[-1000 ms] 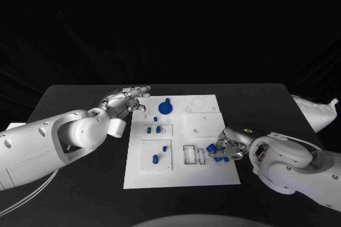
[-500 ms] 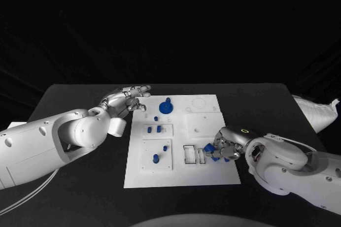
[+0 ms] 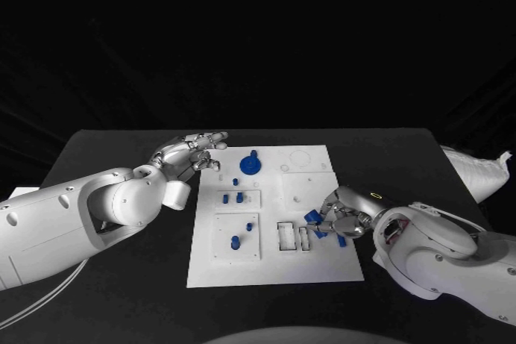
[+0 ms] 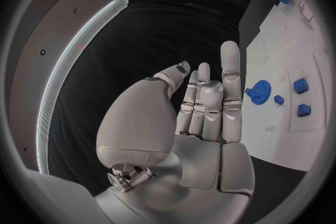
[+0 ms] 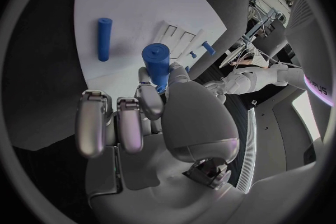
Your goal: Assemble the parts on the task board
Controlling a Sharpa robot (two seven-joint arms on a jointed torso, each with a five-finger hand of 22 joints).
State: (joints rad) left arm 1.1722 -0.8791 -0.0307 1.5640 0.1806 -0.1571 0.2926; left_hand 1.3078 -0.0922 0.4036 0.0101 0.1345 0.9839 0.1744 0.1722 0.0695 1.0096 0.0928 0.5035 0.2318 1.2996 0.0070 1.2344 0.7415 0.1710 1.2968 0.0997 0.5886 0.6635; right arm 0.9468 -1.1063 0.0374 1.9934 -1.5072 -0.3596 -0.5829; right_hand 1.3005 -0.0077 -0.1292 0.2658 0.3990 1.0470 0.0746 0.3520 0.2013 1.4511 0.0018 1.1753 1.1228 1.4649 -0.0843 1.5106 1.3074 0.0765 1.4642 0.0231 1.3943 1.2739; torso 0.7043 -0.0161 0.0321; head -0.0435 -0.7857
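The right hand (image 3: 346, 217) grips a blue peg (image 5: 157, 63) over the task board (image 3: 274, 273) (left hand (image 3: 192, 151) spread, empty).

No readable text, labels, brands or numbers anywhere I can see, except some lettering on my body at the right edge of the right wrist view. My task board (image 3: 323, 266) is plain white, no markings legible. The blue parts carry no print.
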